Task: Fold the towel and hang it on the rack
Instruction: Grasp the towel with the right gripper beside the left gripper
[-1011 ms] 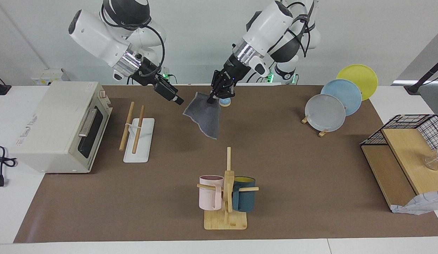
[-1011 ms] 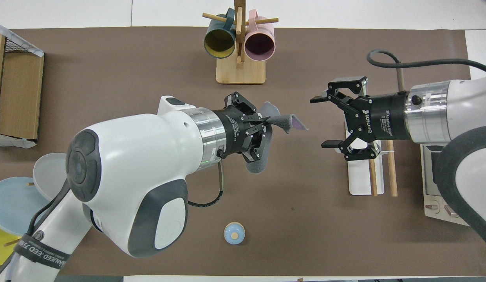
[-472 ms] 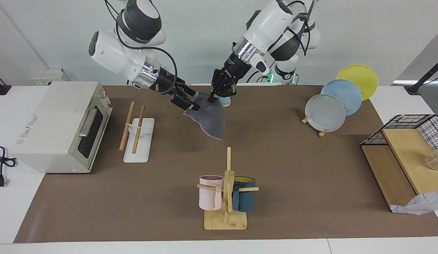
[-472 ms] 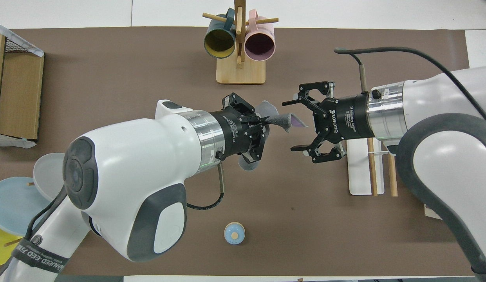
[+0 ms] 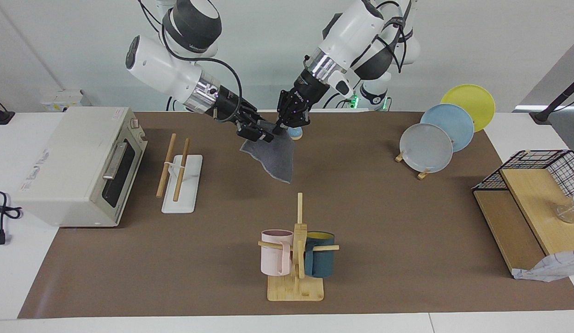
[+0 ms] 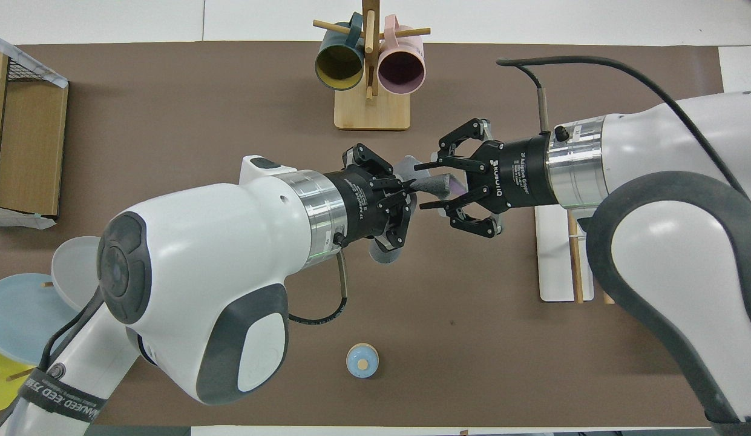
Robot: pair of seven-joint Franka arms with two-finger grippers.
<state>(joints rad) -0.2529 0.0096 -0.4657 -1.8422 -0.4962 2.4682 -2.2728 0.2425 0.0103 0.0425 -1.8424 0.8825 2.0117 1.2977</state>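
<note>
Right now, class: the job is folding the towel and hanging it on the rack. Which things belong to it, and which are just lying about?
Belongs to the job:
towel
rack
left gripper
right gripper

Lying about:
toaster oven
mug tree
plate stand
wire basket
small blue knob

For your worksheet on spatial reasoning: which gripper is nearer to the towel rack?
Right. The right gripper is over the mat beside the rack, at the towel; the left gripper grips the towel's other corner.

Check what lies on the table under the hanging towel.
Only bare brown mat shows under the towel, held up by the left gripper, with the right gripper at its upper edge. The overhead view's arms cover much of that patch.
</note>
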